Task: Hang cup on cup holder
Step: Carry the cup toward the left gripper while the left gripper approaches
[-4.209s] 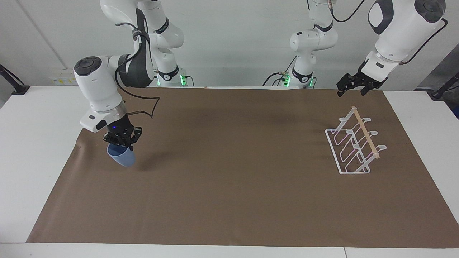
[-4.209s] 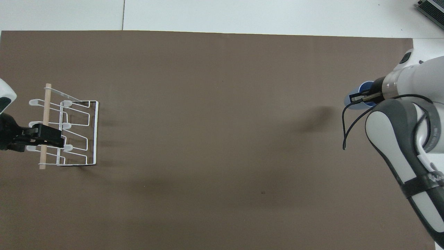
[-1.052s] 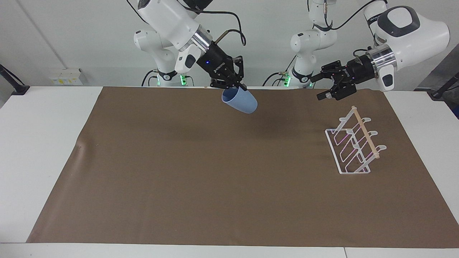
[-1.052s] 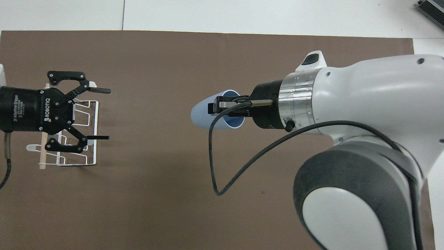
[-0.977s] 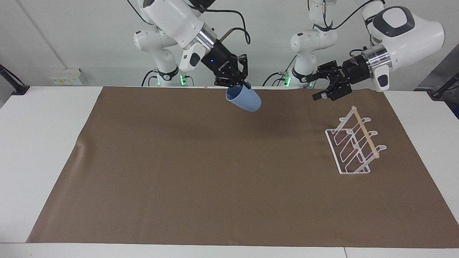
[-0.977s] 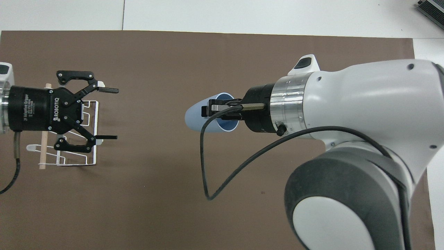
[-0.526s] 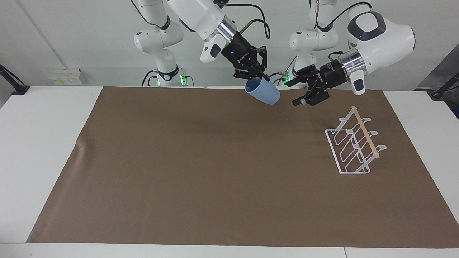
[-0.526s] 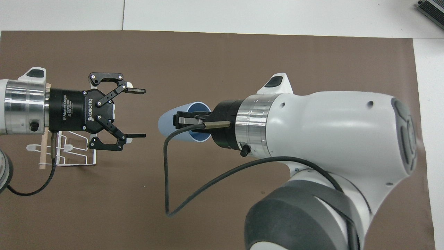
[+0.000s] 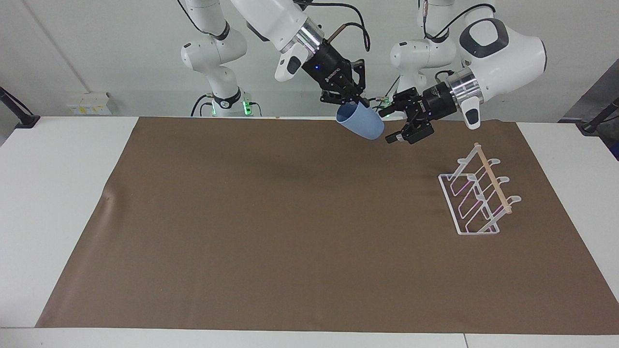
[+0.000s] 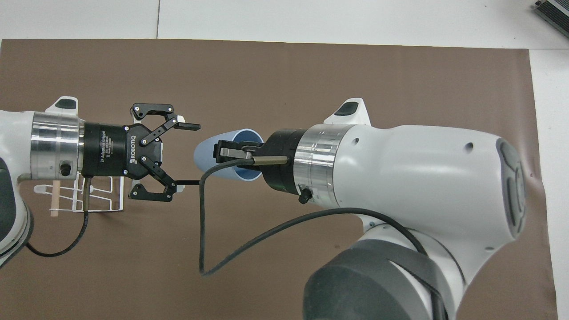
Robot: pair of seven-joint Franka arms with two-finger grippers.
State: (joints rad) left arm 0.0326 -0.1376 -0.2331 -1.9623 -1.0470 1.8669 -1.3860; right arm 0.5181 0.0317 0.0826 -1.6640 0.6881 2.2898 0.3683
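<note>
Facing view first: both arms are hanging up in the air over the robots' edge of the brown paper mat (image 9: 290, 232). The right gripper (image 9: 355, 102) is pinching the rim of the small light-blue plastic cup (image 9: 361, 122), tipped sideways. The left gripper (image 9: 391, 126) is moving in toward the cup's bottom, fingers spread wide, not touching. The white wire cup holder with a wooden stick on top (image 9: 478, 193) is sitting on the mat toward the left arm's end.

cup (image 9: 361, 123): light-blue plastic, matt, smooth | cup holder (image 9: 476, 193): white coated wire, pale wooden dowel | table cover (image 9: 290, 241): brown paper, matt | grippers: black metal
</note>
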